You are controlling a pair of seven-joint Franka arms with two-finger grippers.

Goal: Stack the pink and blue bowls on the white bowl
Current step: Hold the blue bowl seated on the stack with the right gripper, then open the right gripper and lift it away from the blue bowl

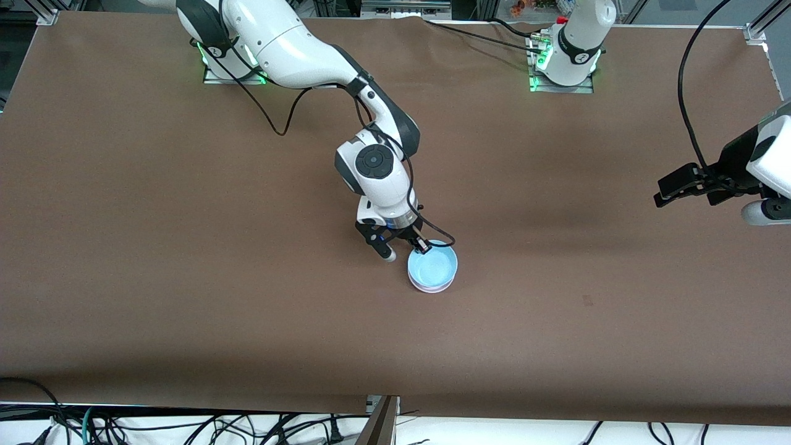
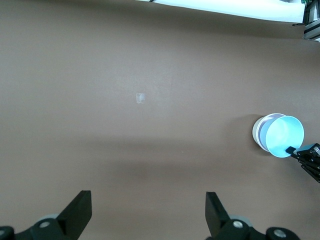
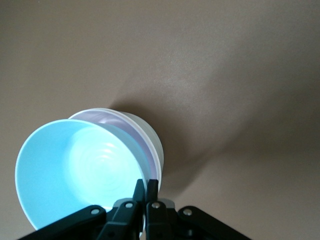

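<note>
A: Mid-table, front view: right gripper [image 1: 422, 246] pinches rim of blue bowl [image 1: 434, 266], which sits tilted atop pink bowl [image 1: 431, 287]. White bowl not distinguishable from here. Left gripper [image 1: 683, 188] waits off toward left arm's end of table [image 1: 185, 247]; jaws can't tell from this view.

B: Left wrist view: fingers [image 2: 75, 212] spread wide, nothing between. Stack well apart.

A: Right wrist view: jaws narrow, clamped on blue rim; white bowl [image 3: 147, 131] lowest, pink edge between.
</note>
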